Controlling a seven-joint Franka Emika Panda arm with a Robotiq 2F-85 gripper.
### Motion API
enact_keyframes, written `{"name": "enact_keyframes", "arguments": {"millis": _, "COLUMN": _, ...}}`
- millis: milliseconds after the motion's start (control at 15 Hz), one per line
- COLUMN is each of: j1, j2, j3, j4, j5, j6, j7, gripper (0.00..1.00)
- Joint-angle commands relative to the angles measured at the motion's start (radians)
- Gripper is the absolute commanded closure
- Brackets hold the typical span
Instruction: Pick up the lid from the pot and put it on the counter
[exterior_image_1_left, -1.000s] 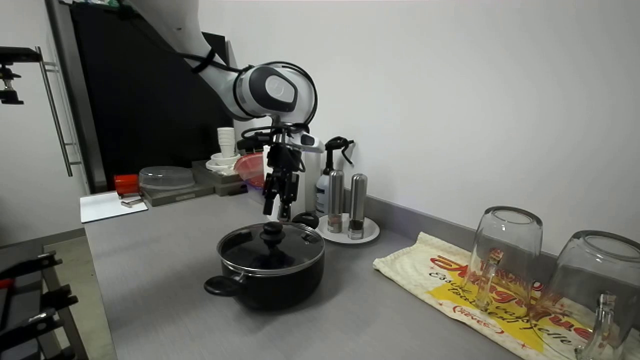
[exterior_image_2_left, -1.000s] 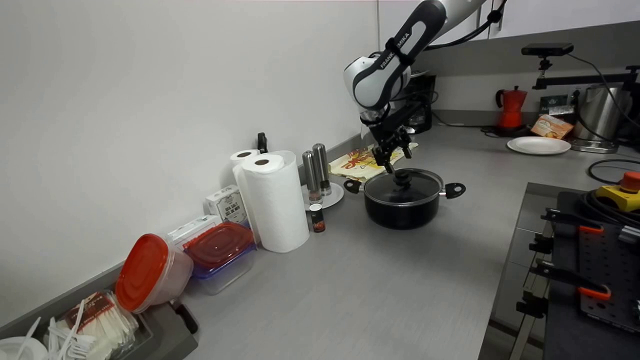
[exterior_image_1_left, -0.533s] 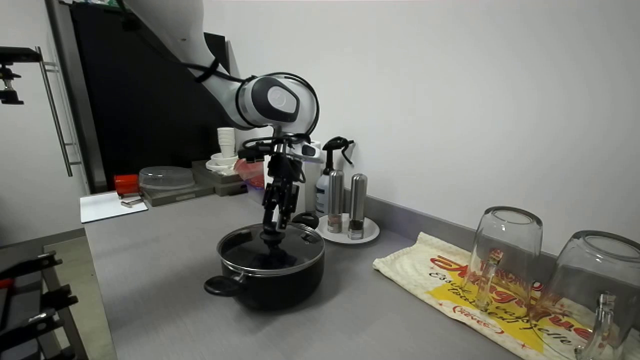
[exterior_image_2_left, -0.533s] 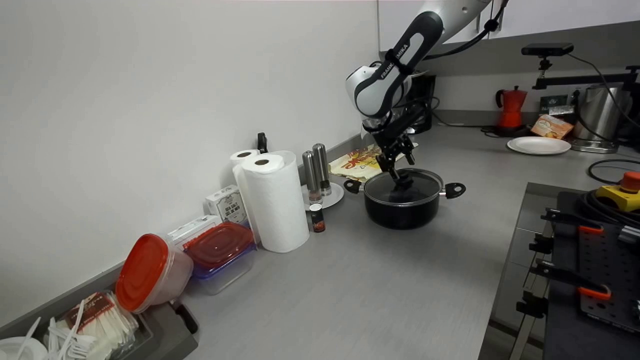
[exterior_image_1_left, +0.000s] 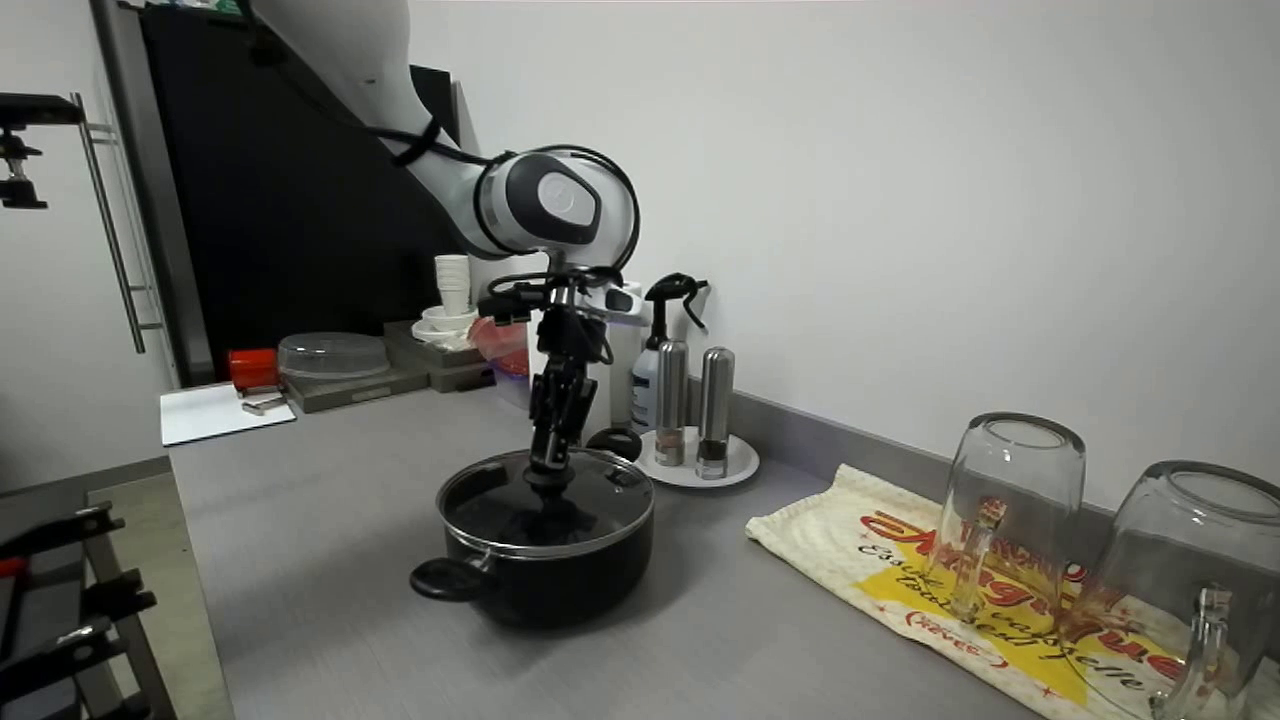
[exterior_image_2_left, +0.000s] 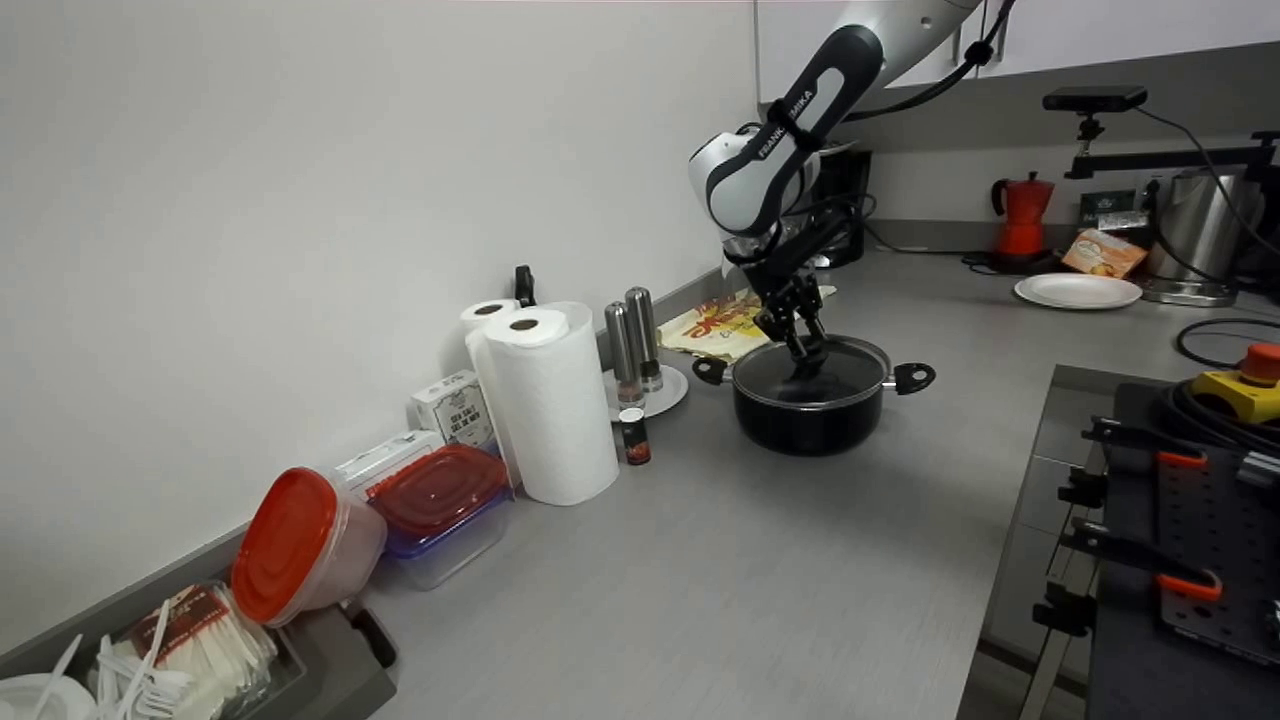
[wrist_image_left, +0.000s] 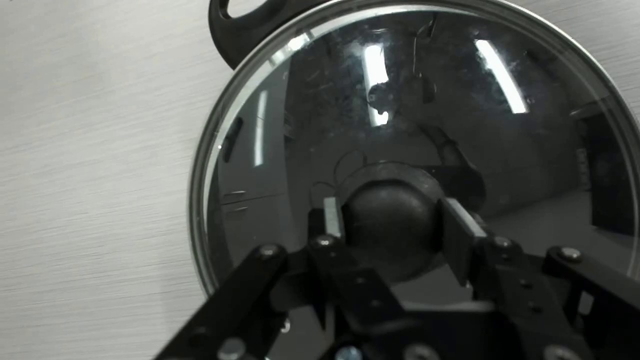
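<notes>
The lid (exterior_image_1_left: 605, 500), dark see-through glass with a metal rim, sits flat on the black pot (exterior_image_1_left: 565, 585). In the wrist view the round black knob (wrist_image_left: 387, 240) rises from the middle of the lid (wrist_image_left: 320, 135). My gripper (wrist_image_left: 395, 220) has one pad on each side of this knob, close against it, and is shut on it. Both exterior views show the gripper (exterior_image_2_left: 808, 350) coming down from above onto the lid's centre. The grey counter (exterior_image_2_left: 700, 600) carries the pot. The inside of the pot is hidden under the lid.
Behind the pot, two steel mills (exterior_image_1_left: 715, 410) stand on a white plate (exterior_image_1_left: 742, 465). Paper towel rolls (exterior_image_2_left: 555, 410) and a small spice jar (exterior_image_2_left: 634, 435) are near. Two upturned glass mugs (exterior_image_1_left: 1010, 520) rest on a printed cloth (exterior_image_1_left: 850, 530).
My gripper has come down over the lid's knob and its jaws have closed on it. The pot and lid have shifted very slightly, the lid still resting on the pot.
</notes>
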Motion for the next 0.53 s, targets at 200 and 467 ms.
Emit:
{"name": "enact_keyframes", "arguments": {"millis": 200, "j1": 0.002, "j2": -0.037, "j3": -0.014, "j4": 0.027, "j5": 0.017, "j6": -0.031, "j7": -0.012, "gripper": 0.76}}
{"name": "enact_keyframes", "arguments": {"millis": 467, "j1": 0.020, "j2": -0.119, "j3": -0.016, "j4": 0.040, "j5": -0.001, "j6": -0.032, "j7": -0.007, "gripper": 0.76}}
